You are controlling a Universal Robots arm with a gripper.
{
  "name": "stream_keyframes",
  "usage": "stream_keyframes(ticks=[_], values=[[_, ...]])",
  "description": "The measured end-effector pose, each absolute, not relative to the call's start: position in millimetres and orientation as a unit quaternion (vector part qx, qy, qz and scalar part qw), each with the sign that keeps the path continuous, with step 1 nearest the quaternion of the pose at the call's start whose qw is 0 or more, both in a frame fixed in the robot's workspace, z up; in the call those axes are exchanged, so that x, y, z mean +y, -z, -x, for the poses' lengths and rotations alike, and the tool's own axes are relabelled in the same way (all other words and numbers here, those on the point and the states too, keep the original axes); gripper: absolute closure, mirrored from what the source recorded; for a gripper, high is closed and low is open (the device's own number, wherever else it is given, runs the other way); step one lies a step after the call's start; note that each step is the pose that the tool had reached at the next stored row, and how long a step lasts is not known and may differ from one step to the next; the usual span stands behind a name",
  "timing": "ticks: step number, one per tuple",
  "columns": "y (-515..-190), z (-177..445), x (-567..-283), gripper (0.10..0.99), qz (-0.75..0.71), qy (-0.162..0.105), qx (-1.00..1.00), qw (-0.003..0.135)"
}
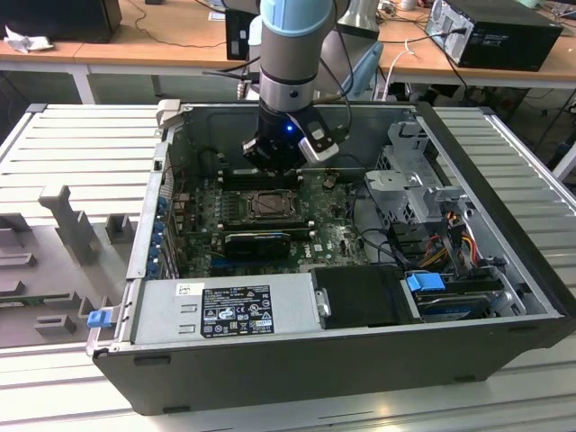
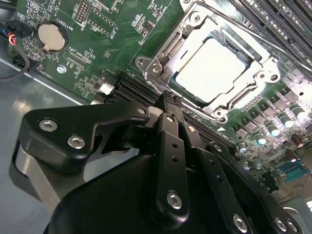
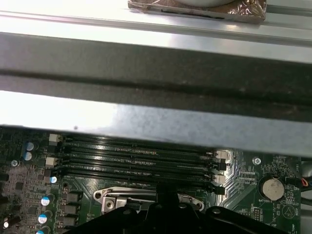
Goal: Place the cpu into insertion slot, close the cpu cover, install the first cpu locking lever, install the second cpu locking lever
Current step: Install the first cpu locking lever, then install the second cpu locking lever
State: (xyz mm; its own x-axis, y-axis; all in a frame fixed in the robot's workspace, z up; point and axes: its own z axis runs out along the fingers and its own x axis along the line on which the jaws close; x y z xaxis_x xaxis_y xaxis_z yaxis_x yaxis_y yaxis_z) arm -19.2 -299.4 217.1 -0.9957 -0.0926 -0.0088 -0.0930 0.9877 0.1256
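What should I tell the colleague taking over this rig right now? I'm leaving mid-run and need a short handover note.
Gripper: fingers together, holding nothing, above the motherboard beside the insertion slot.
Cpu: already seated in the slot, pale face showing.
Cpu cover: lies down over the chip, which shows through its window.
Locking lever: thin wire rod runs along the socket's edge; I cannot tell whether it is latched. Check both levers.

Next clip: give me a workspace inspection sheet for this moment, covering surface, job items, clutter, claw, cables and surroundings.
Surface: ribbed grey table carrying an open computer case.
Job's things: the cpu lies in the socket; the metal cover is down around it; a thin lever rod runs alongside.
Clutter: grey moulded holders on the table at the exterior view's left.
Claw: the claw is shut, empty, above the board beside the socket.
Cables: coloured wire bundle inside the case.
Surroundings: wooden desks behind.
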Motion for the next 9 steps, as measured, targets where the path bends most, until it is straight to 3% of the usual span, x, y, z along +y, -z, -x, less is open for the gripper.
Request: stream_keyframes(ticks=[9], values=[[-217.3, 19.3, -305.2, 0.980, 0.046, -0.063, 0.997, 0.001]])
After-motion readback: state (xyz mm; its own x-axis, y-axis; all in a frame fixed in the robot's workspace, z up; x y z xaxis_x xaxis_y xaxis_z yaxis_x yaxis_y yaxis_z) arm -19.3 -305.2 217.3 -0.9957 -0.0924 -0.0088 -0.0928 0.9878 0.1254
